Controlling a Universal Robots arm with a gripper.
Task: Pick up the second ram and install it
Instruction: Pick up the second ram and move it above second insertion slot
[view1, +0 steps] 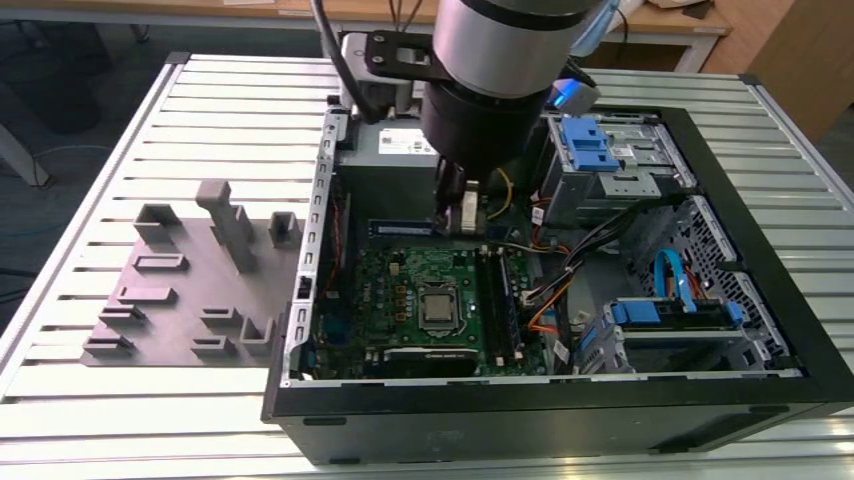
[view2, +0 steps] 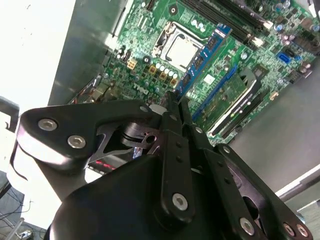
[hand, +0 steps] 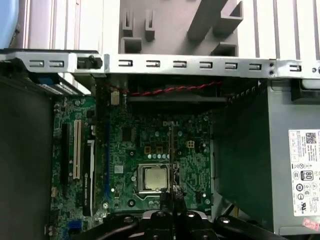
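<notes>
The second ram (view1: 400, 228) is a thin dark stick held level above the far end of the green motherboard (view1: 400, 285), inside the open computer case. My gripper (view1: 461, 222) hangs under the arm and is shut on the stick's middle. In the first wrist view the ram (hand: 171, 155) shows edge-on as a thin line running out from the gripper (hand: 173, 192) over the processor socket (hand: 152, 177). The long memory slots (view1: 501, 300) lie on the exterior view's right of the socket, below and nearer than the stick. In the second wrist view the fingers (view2: 172, 107) are pressed close together.
The black case wall (view1: 534, 420) rings the board. A power supply (view1: 387, 140) sits at the far end, with blue drive cages (view1: 594, 145) and cables (view1: 587, 250) on the exterior view's right. A grey fixture plate (view1: 187, 290) with blocks lies outside the case on the slatted table (view1: 80, 200).
</notes>
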